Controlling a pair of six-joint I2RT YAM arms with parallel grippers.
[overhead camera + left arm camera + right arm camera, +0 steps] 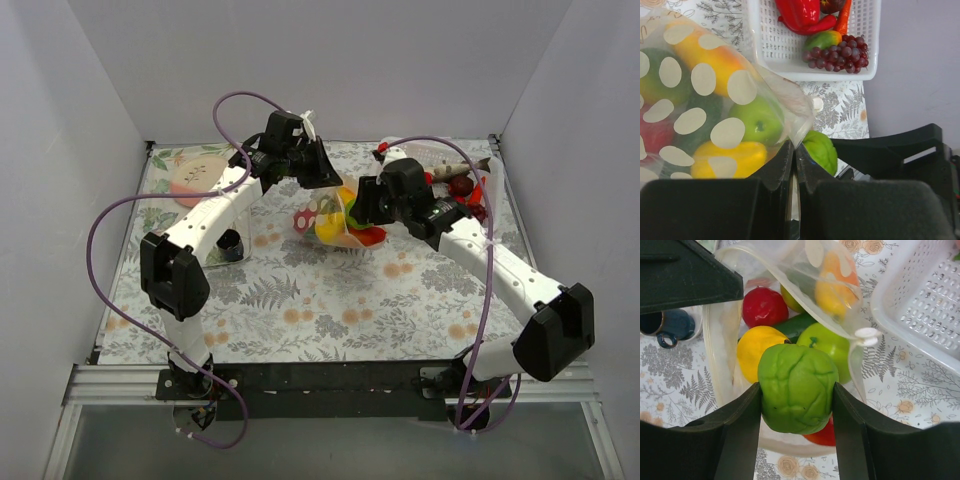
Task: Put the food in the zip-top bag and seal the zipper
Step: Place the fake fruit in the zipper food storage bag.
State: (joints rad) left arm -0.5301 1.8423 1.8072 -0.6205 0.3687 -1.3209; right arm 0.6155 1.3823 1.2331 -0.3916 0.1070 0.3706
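The zip-top bag [335,225] lies mid-table with its mouth open toward my right gripper. Through its dotted wall [715,100] I see a green apple [759,121], a yellow fruit [730,159] and an orange one [710,55]. My left gripper [795,150] is shut on the bag's mouth edge and holds it up. The zipper strip [805,295] arches over the opening. My right gripper [796,395] is shut on a wrinkled green fruit [797,387] at the bag's mouth, above a red fruit [822,436]. Inside are a red fruit [765,306], a yellow one [756,345] and the apple [832,347].
A white slotted basket [790,65] holds red peppers [800,12], a carrot and purple grapes [837,54]; it sits right of the bag [920,300]. A blue mug [670,325] stands left of the bag. A pink plate [198,178] lies back left. White walls enclose the table.
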